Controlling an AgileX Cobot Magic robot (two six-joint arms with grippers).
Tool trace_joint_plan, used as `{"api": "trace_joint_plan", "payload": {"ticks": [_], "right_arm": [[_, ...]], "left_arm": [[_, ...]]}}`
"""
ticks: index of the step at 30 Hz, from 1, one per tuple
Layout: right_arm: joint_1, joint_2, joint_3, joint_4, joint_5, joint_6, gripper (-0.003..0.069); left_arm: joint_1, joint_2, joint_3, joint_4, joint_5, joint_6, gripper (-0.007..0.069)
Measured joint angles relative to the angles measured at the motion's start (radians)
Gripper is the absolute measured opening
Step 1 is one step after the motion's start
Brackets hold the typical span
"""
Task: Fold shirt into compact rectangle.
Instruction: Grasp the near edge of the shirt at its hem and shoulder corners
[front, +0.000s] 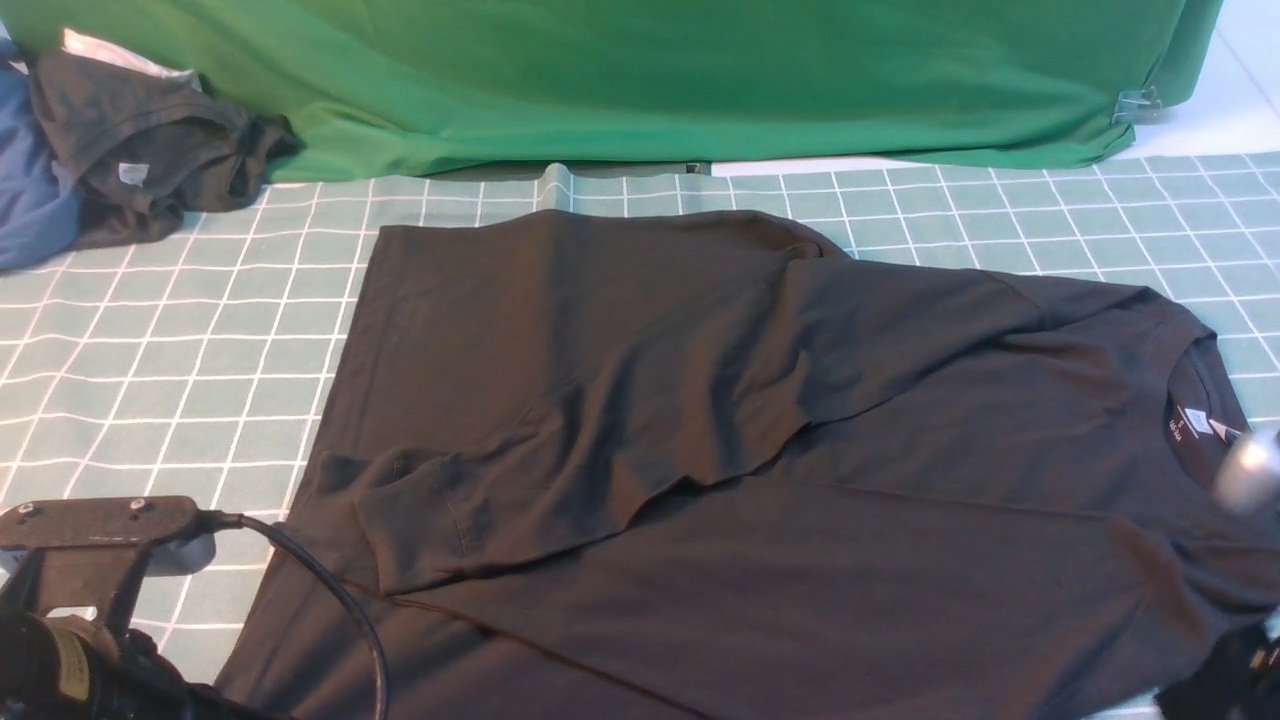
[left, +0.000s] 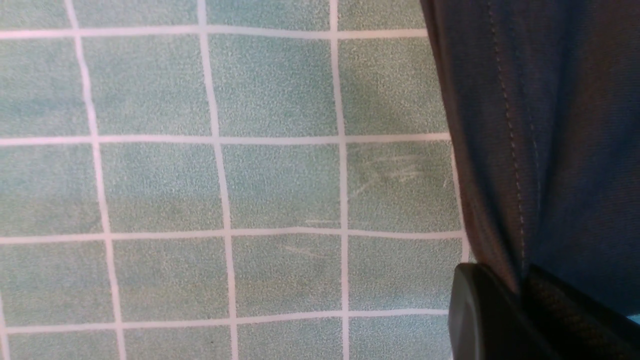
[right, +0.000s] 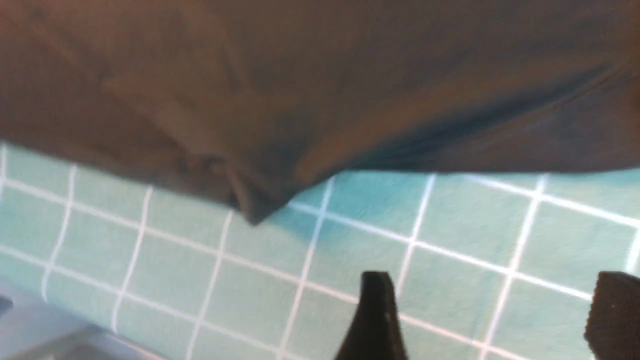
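The left pincer (left: 520, 287) is clamped together on the stitched hem edge of the shirt (left: 550, 125). A fold of black fabric runs down between its two dark fingers (left: 480, 310). Just beside that grip lies the bare teal mat (left: 225, 185), ruled with white lines, which covers the counter.

The right pincer (right: 495, 320) stands apart, with only mat showing between its tips and nothing held. A pointed fold of the shirt's edge lies near the tips without touching them; that view is blurred.

From the front, the shirt spreads over the middle and near right of the counter, with its hem to the left and its round neck to the right, where the white neck label (front: 1195, 425) shows. One long sleeve is folded across the body, its cuff (front: 420, 520) lying near the hem.

The left arm's mount (front: 95, 520) sits at the near left corner, and a black cable (front: 350, 612) arcs from it over the shirt's corner. A blurred grey part of the right arm (front: 1250, 470) shows at the right edge, close to the collar.

Along the far side hangs a green cloth (front: 650, 80). At the far left a dark grey-brown garment (front: 150, 140) with a small white tag (front: 132, 173) lies bunched beside a blue cloth (front: 30, 190).
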Motion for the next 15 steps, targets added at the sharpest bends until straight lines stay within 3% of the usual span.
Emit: {"api": "trace_joint_plan", "payload": {"ticks": [5, 12, 15], "right_arm": [[0.158, 0.001, 0.062, 0.001, -0.099, 0.004, 0.0519], [0.395, 0.132, 0.071, 0.004, -0.253, 0.136, 0.0522], [0.445, 0.201, 0.071, 0.004, -0.3, 0.182, 0.0522]], "left_arm": [[0.0, 0.0, 0.0, 0.0, 0.001, 0.0, 0.001], [0.0, 0.0, 0.0, 0.0, -0.007, 0.0, 0.001], [0.0, 0.0, 0.0, 0.0, -0.007, 0.0, 0.001]]}}
